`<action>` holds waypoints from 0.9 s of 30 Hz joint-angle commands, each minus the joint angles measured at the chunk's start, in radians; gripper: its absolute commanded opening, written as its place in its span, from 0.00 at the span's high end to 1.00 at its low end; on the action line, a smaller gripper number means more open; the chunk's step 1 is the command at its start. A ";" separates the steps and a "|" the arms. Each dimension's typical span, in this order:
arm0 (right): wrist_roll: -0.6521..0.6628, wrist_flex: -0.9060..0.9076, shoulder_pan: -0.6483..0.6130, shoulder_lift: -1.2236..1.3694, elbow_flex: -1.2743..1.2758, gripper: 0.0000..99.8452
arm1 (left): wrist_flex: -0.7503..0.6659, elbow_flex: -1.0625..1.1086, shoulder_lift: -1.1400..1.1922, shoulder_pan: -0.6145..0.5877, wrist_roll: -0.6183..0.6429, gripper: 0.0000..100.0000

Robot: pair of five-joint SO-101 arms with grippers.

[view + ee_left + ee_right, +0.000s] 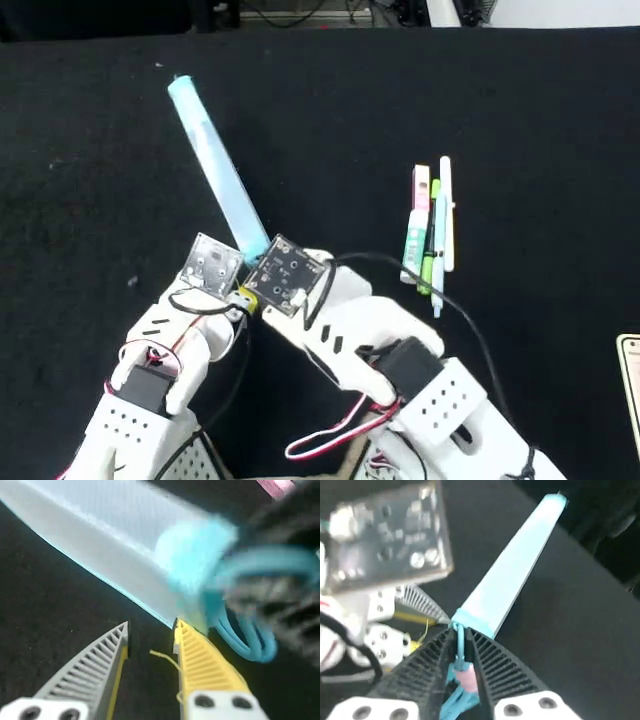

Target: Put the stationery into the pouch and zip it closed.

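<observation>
Light blue cloth is seen on the black table (pixel 520 100): this is the pouch (pixel 215 165), long and thin. In the high view it is laid on a slant. Its far end is pointed toward 11 o'clock. Its near end is by the middle and is covered there by the boards on the left arm (pixel 160 370) and the right arm (pixel 400 370).

The stationery (pixel 432 232) is a small bunch of pens, laid side by side. It is found at 3 o'clock from the pouch's near end, well apart from it and outside it.

In the right wrist view, the right gripper (pixel 462 632) is seen with its black fingers pressed together on the loop (pixel 460 647), a blue cord at the pouch's near end. A pink bit (pixel 467 677) is squeezed between the fingers. What it is cannot be told.

In the left wrist view, the left gripper (pixel 150 627) is seen with a gap between its grey finger and its yellow finger, and nothing is held. Its yellow finger is just beside the pouch's corner. The loop is blurred there, and so is the dark shape next to it.

It cannot be told if the zip is done up.

A pale card (pixel 630 375) is cut off by the edge at 4 o'clock.
</observation>
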 commanded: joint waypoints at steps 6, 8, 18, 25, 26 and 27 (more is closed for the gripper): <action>-0.008 0.002 0.017 -0.022 0.058 0.99 | -0.021 0.019 0.005 -0.134 -0.020 0.84; -0.008 0.002 0.018 -0.022 0.077 0.99 | -0.014 -0.002 0.005 -0.183 -0.020 0.84; -0.011 0.002 0.018 -0.024 0.120 0.99 | 0.269 -0.229 0.005 -0.259 -0.026 0.84; -0.015 -0.003 0.023 -0.024 0.117 0.99 | 0.285 -0.286 0.005 -0.260 -0.026 0.84; -0.017 -0.017 0.023 -0.024 0.122 0.99 | 0.307 -0.302 0.005 -0.262 -0.026 0.84; -0.017 -0.032 0.023 -0.024 0.130 0.99 | 0.341 -0.328 0.005 -0.262 -0.026 0.84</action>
